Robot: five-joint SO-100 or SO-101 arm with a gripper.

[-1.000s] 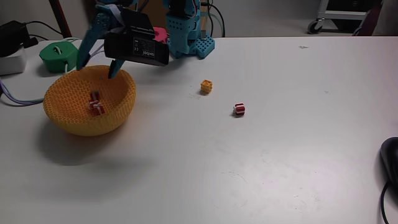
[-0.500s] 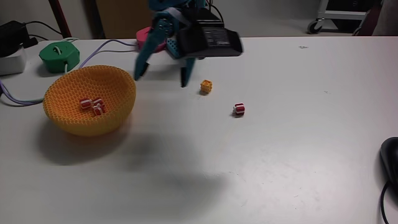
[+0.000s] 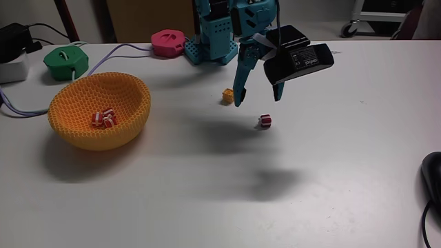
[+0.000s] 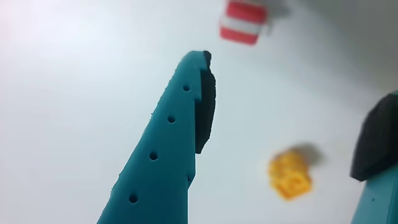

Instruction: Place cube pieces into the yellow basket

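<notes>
The yellow basket (image 3: 103, 140) sits at the left of the table in the fixed view, with red-and-white striped cube pieces (image 3: 105, 118) lying inside. A yellow-orange cube (image 3: 228, 96) and a striped cube (image 3: 265, 121) rest on the white table to its right. My gripper (image 3: 258, 101) hangs open above the table between these two cubes, holding nothing. In the wrist view the gripper (image 4: 292, 87) is spread wide. The striped cube (image 4: 243, 22) lies beyond the teal left finger (image 4: 174, 137). The yellow-orange cube (image 4: 290, 176) lies between the fingers.
A green round gadget (image 3: 66, 60) and a pink round gadget (image 3: 169, 41) stand at the back, with cables running left. The arm's blue base (image 3: 213, 38) is at the back centre. A black mouse (image 3: 433, 172) lies at the right edge.
The arm has swung right, from above the basket to above the two loose cubes. The gripper stayed open. The cubes in the basket have shifted a little.
</notes>
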